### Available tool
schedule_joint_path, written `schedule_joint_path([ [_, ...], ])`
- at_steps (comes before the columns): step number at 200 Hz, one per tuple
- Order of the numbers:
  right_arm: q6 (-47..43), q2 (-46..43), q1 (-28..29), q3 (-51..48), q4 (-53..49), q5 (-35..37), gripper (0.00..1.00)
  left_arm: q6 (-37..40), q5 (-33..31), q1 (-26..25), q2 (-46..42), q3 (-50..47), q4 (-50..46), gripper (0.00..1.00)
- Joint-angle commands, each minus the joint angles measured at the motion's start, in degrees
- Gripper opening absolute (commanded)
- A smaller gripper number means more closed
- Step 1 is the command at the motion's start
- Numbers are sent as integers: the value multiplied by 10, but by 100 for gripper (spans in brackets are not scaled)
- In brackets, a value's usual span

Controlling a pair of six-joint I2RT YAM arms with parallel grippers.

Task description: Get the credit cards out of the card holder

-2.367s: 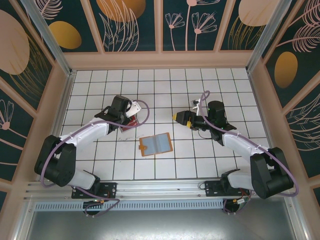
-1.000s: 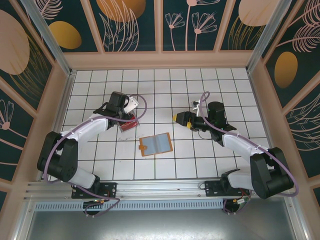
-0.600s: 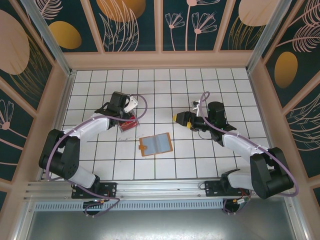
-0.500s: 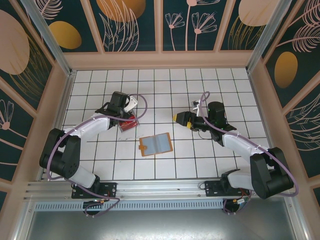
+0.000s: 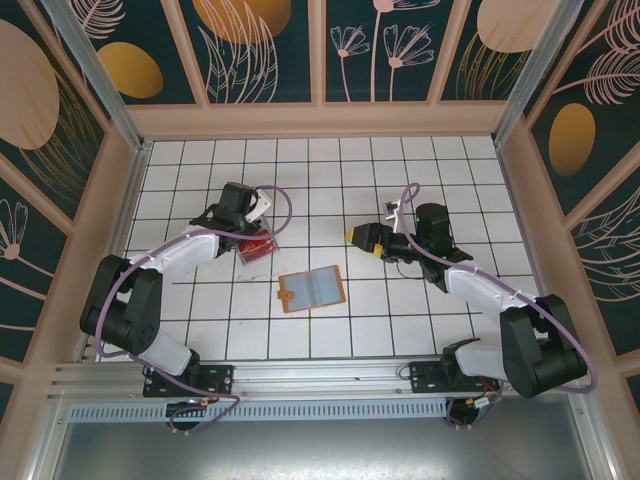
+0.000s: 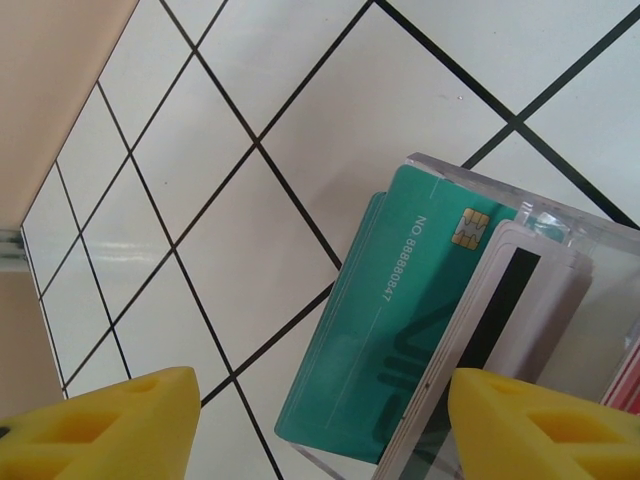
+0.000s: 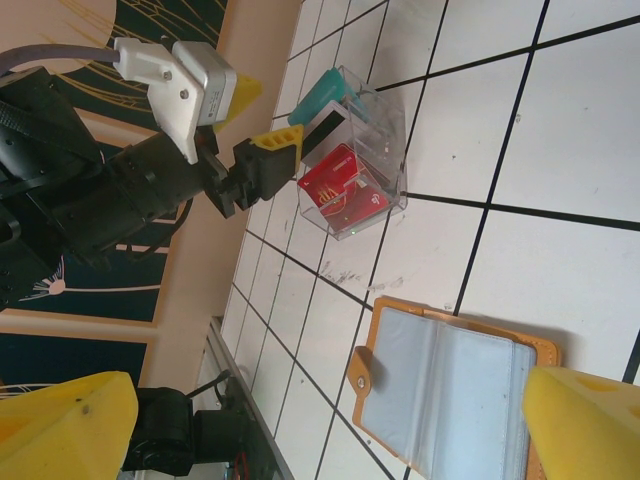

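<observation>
The orange card holder [image 5: 311,289] lies open and flat mid-table, its grey-clear sleeves [image 7: 470,395] facing up. A teal credit card [image 6: 400,330], a pale one with a dark stripe [image 6: 505,310] and a red one [image 7: 340,190] stand in a clear plastic box [image 5: 258,246] to the holder's upper left. My left gripper [image 5: 250,226] hovers just over that box, open, its yellow fingertips [image 6: 110,430] either side of the teal card without touching it. My right gripper [image 5: 354,238] hangs open above and to the right of the holder, nothing in it.
White tiled table floor with black grid lines. Tan walls enclose it on the left, far and right sides. A metal rail [image 5: 320,375] runs along the near edge by the arm bases.
The left arm has swung its elbow inward and the gripper has edged slightly off the box. The right arm and the card holder have not moved.
</observation>
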Motion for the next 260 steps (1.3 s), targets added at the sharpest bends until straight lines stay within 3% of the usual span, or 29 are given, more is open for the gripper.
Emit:
schedule_joint_path([
  [1,6,-13,-5,-11,28,-12,99,-27,-12,4,-23,15,10,68],
  [31,7,-23,-5,-15,22,-8,99,-49,-4,4,-42,28,-2,71],
  [63,-10,-41,-5,-12,-11,15,99,-92,3,4,-78,61,-11,81],
  [87,-33,-58,-7,-3,-52,52,99,-161,-2,4,-118,63,-11,98],
  [121,-68,-77,-15,20,-115,123,99,-284,-7,4,-202,20,7,98],
  [157,-97,-91,-25,45,-175,247,99,-395,-17,4,-308,-61,20,99],
  [182,-105,-108,-34,48,-185,376,99,-447,-46,4,-381,-131,25,99],
  [211,-149,-140,-35,9,-133,532,99,-520,-169,4,-478,-231,60,99],
  [234,-219,-167,-36,-49,-51,637,99,-499,-244,4,-527,-305,100,99],
  [260,-300,-170,-41,-98,38,720,99,-468,-284,4,-508,-328,112,99],
])
